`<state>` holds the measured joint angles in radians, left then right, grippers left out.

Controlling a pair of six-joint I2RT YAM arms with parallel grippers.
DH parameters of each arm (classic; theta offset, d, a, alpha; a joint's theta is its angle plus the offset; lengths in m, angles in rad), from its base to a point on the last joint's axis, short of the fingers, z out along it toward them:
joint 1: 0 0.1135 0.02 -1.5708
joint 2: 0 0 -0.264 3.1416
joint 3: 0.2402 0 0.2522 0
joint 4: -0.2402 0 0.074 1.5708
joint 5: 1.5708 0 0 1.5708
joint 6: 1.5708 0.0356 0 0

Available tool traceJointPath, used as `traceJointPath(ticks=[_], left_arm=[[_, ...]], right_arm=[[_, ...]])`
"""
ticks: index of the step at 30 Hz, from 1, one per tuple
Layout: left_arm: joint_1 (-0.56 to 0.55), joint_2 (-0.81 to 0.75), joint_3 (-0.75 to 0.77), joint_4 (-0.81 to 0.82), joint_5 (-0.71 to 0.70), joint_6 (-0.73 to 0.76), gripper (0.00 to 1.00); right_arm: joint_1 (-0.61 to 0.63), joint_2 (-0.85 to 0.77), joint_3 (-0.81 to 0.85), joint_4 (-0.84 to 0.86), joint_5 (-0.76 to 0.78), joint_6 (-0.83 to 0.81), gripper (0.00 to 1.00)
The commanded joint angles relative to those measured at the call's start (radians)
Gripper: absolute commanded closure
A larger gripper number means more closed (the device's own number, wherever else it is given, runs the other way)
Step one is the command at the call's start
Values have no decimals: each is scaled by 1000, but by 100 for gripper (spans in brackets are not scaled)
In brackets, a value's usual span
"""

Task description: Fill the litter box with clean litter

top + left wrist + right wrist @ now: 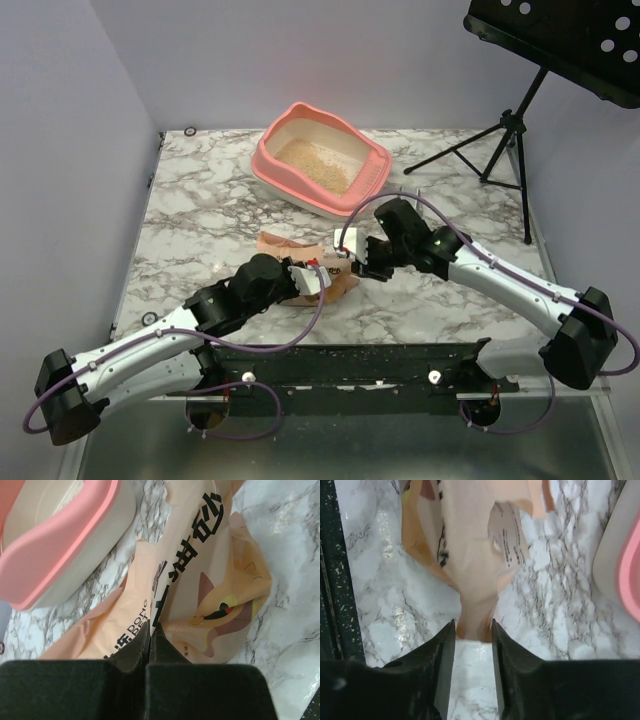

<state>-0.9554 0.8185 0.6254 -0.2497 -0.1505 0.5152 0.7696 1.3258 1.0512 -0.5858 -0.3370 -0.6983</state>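
Left gripper (pixel 150 642): jaws closed flat on a fold of the peach litter bag (pixel 200 575), no gap visible.

The bag is held up, creased, over the marble table (pixel 200 220), near side, between the two arms. It looks mostly limp.

Litter box (pixel 295 195): far centre of the table, well apart from the bag. Clean litter (pixel 312 167) covers the floor in a thin beige layer, with cream wall showing above it.

Right gripper (pixel 473 630): jaws narrow, with the bag's twisted end between the fingertips. It appears loose.

My estimate is that the fill is partly done. What is left, if the bag holds more, is tipping it over the box.
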Motion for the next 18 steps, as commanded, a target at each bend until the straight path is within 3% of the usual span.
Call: traceJointPath(ticks=[1, 5, 10, 18], left_arm=[[33, -42, -61, 76, -136, -104, 100], [32, -61, -81, 92, -153, -156, 100], [30, -104, -105, 122, -166, -165, 100], [27, -120, -105, 132, -152, -190, 100]], right_arm=[[-21, -75, -46, -11, 96, 94, 50], [-56, -152, -33, 121, 228, 205, 42], [-130, -204, -13, 208, 588, 454, 29], [-363, -125, -43, 109, 674, 894, 35]])
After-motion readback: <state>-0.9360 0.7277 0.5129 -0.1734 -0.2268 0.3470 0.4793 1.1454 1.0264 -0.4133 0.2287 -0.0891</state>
